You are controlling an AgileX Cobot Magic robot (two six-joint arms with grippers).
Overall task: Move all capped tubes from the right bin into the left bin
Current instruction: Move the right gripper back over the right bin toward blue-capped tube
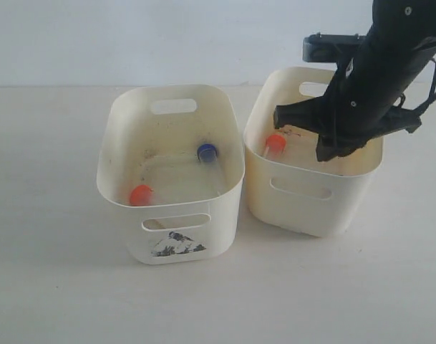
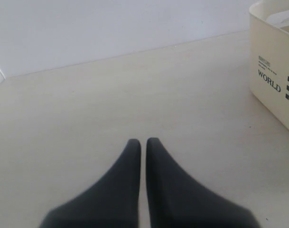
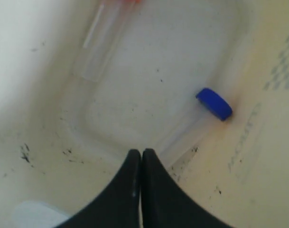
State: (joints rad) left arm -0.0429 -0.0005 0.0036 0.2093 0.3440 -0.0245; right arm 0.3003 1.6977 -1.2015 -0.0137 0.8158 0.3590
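Observation:
The left bin (image 1: 124,193), with its mountain sticker, holds an orange-capped tube (image 1: 140,194) and a blue-capped tube (image 1: 207,152). The stickerless right bin (image 1: 314,215) holds an orange-capped tube (image 1: 275,143) leaning at its left wall. Its clear body (image 3: 99,42) shows in the right wrist view, with a blue-capped tube (image 3: 213,103) lying on the bin floor. My right gripper (image 3: 142,152) hangs shut and empty inside the right bin, just short of the blue-capped tube's clear end. My left gripper (image 2: 143,141) is shut over bare table; the exterior view does not show it.
The right arm (image 1: 375,79) covers the right bin's back right part. In the left wrist view a cream bin wall (image 2: 277,71) printed "WORLD" stands apart from the gripper. Pale tabletop surrounds both bins, which stand close together.

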